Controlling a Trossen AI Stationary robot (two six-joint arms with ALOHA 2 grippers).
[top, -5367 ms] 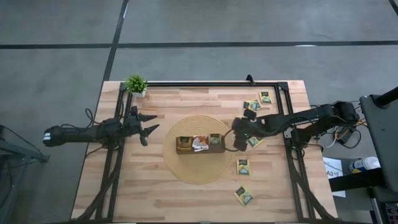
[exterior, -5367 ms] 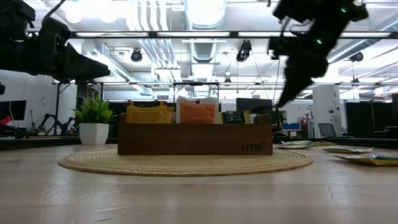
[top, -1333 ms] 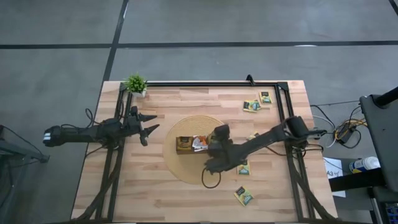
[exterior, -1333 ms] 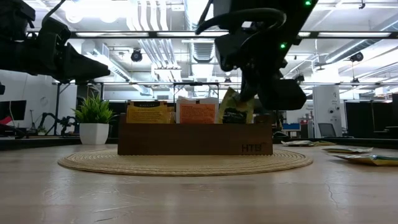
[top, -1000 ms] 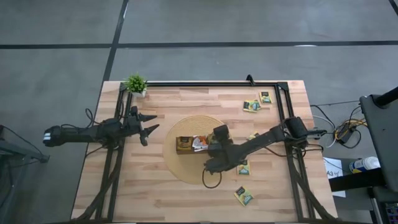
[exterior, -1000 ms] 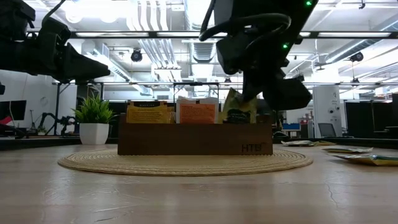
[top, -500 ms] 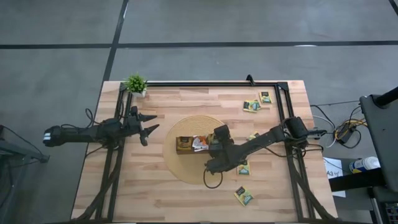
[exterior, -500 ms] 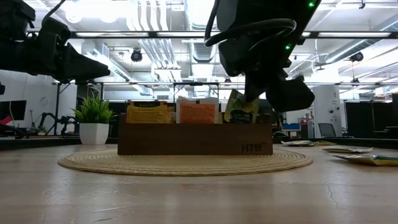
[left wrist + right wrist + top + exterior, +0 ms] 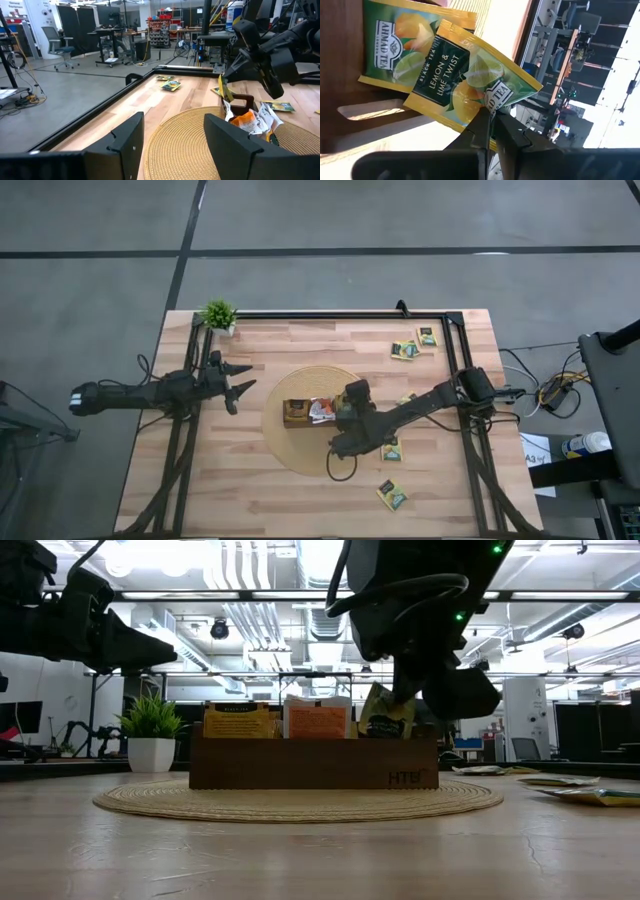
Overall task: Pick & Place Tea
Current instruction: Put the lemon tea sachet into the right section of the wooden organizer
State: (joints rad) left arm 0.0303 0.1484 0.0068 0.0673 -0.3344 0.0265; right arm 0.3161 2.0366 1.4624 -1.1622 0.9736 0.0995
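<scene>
Right gripper [image 9: 400, 695]: clamped on one corner of a green-and-yellow tea sachet [image 9: 470, 82], at centre frame in the high view, over the right end of the wooden tray [image 9: 313, 762]. Change: over the last second the sachet has tipped from a steep lean toward upright and sunk slightly between the tray walls; a few seconds back this arm was out at the loose sachets on the right. Judgement: insertion nearly done, release still pending.

Left gripper [image 9: 232, 381]: parked at left of the high view, fingers spread, nothing between them; unmoved.

Materials: sachet is thin glossy paper, square, flat, printed with lemon and lime, likely to flex. A second like sachet [image 9: 412, 42] sits beside it. Tray is dark smooth wood, long, box-sided. Round woven mat [image 9: 288, 450] is coarse and ribbed. Table [image 9: 250, 500] is pale planked wood. Loose sachets [image 9: 392, 495] lie flat at lower right.
</scene>
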